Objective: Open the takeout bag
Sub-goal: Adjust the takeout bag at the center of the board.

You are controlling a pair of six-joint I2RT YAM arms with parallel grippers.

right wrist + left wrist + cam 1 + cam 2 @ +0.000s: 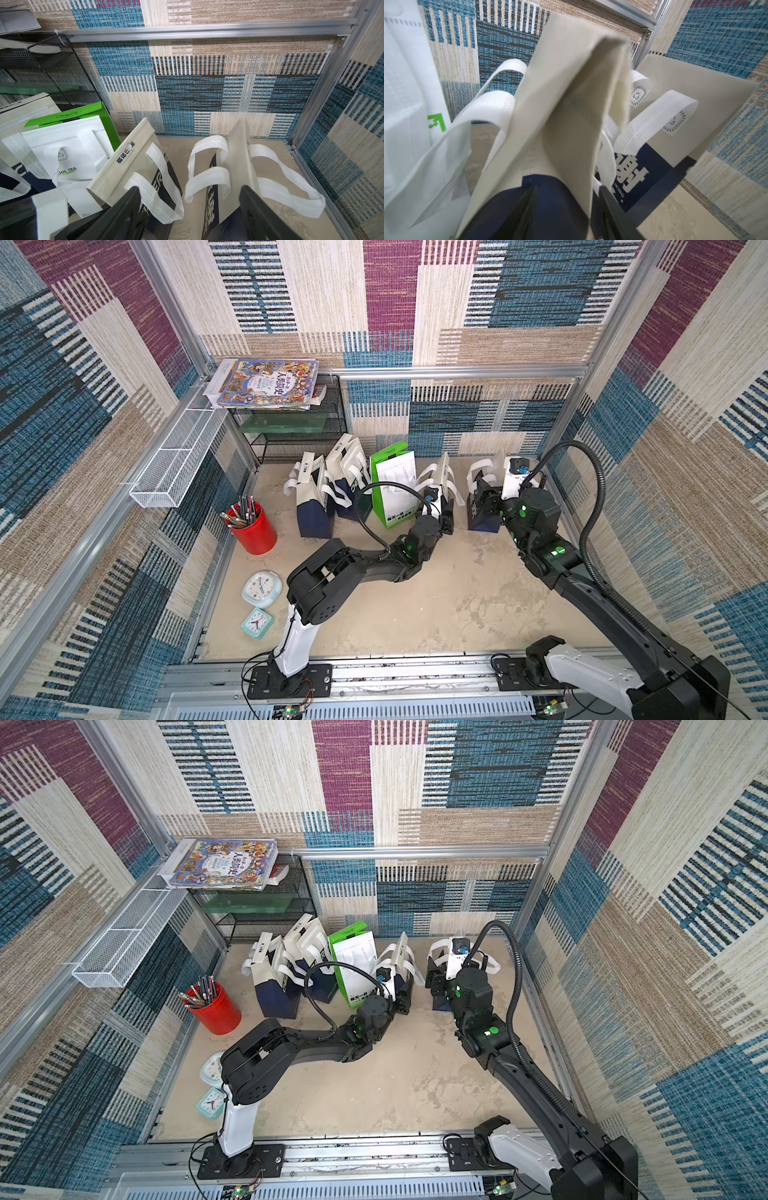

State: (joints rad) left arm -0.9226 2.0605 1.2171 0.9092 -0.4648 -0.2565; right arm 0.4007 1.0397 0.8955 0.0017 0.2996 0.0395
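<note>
Between the left jaws: the takeout bag (571, 104) stands up, and its folded side edge points toward the jaws.
Left gripper (568, 188): one jaw sits on each side of the bag's dark bottom part. The gap is narrow, but I cannot tell if they pinch the bag.
Why there: I think it is to hold one side, so the bag cannot slide when its top is pulled apart.
Right gripper (189, 188): the jaws are wide and hold nothing.
Between the right jaws: the white handles (207, 176) of the end bag (236, 158) hang there. That bag's tall top edge is close to one jaw, and the takeout bag is just past the other jaw.
Bag top: it is flat, with the two sides pressed together, so it is not open yet.
Tight spots: the green bag (404, 104) is just beside the takeout bag, and the end bag is near on the other side. I think the floppy handles could catch a jaw.
Open room: there is bare floor (415, 593) behind both grippers. The back wall (207, 93) is past the bags, beyond the jaw tips.
</note>
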